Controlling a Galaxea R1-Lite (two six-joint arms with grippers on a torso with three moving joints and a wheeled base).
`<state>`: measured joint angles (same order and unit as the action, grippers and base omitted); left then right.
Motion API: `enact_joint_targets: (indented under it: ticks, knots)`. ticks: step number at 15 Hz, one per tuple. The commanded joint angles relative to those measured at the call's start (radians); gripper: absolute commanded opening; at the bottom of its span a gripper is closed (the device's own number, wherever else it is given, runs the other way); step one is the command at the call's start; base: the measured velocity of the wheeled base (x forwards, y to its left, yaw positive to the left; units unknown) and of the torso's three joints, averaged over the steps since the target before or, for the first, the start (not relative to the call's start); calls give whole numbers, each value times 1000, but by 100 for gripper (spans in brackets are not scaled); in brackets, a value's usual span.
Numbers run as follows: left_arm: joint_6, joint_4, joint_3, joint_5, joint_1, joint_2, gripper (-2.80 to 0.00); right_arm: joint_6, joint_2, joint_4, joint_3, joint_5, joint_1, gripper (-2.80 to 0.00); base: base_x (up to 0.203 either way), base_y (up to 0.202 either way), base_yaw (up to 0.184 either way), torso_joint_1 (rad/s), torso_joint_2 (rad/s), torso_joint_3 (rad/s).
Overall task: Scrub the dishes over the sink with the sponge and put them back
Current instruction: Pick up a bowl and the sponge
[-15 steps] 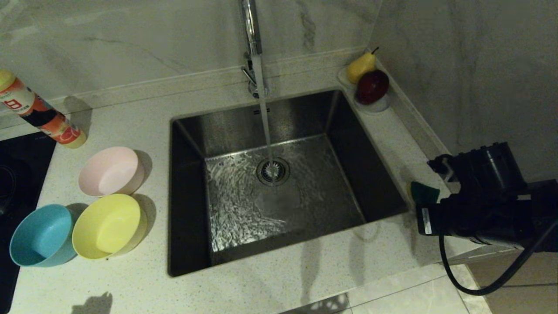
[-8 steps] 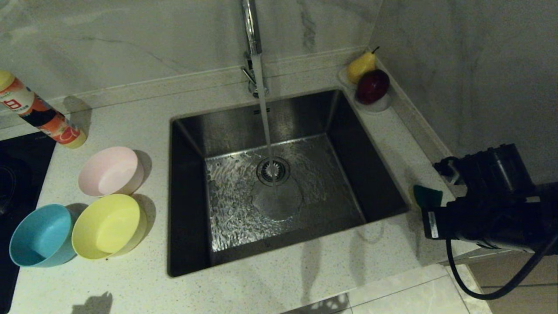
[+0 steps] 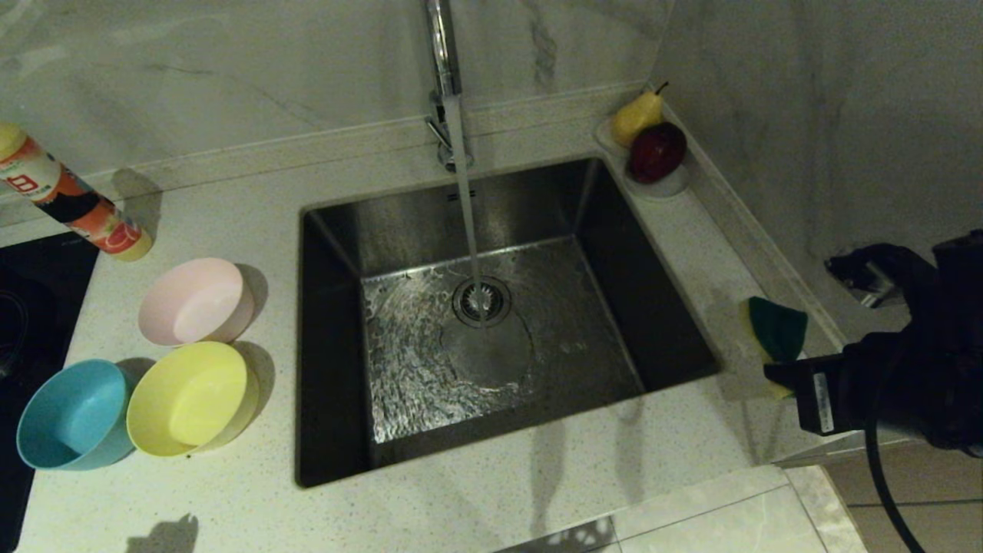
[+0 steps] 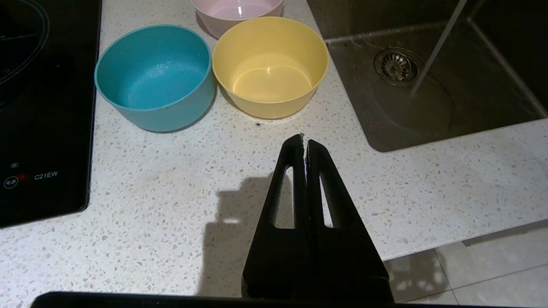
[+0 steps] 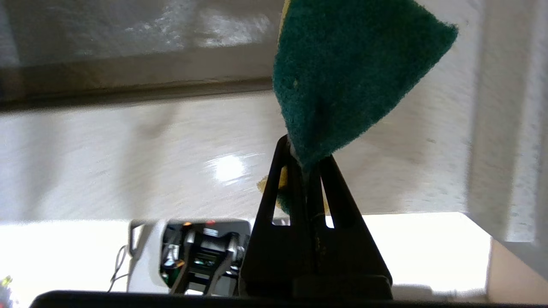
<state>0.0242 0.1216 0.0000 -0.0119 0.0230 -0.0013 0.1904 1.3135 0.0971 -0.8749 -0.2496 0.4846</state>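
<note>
Your right end effector (image 5: 306, 164) was clenched on one corner of the sponge (image 3: 776, 329), and over the last second it had lifted the sponge off the counter (image 3: 537, 491) at the sink's (image 3: 338, 346) 3 o'clock side; more of the green face showed than before, and the arm had drawn back toward the right edge. That told you the pick-up was done and scrubbing could follow once a bowl was brought over the basin.

Your left end effector (image 4: 305, 143) hung clenched and empty above the near counter, with the yellow bowl (image 4: 269, 66) at its 12 o'clock, the blue bowl (image 4: 156, 77) at 11 and the pink bowl (image 4: 237, 10) beyond; all three sat untouched.

The right wrist view alone showed you the pinch itself, foam squeezed between the tips. The head view hid that behind the arm, but it showed the tap (image 3: 444, 77) running onto the drain (image 3: 481, 301).
</note>
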Motion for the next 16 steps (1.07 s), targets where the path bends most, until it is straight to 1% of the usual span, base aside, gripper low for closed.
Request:
enact_joint_targets:
  ticks: [1,4,9,11,14,16]
  knots:
    - [0,1,40,0,0,0,-280,-8,-103,3,2,7,78,-280,0,0,0,0,0,0]
    - [0,1,40,0,0,0,-280,-13,-142,13,8,76,144,-280,0,0,0,0,0,0]
    - [0,1,40,0,0,0,-280,-20,-165,46,-12,88,322,-280,0,0,0,0,0,0]
    - [0,1,40,0,0,0,-280,-20,-156,77,-42,88,372,-280,0,0,0,0,0,0]
    - [0,1,40,0,0,0,-280,-17,-132,83,-56,95,374,-280,0,0,0,0,0,0]
    - [0,1,40,0,0,0,-280,-17,-112,83,-64,117,377,-280,0,0,0,0,0,0]
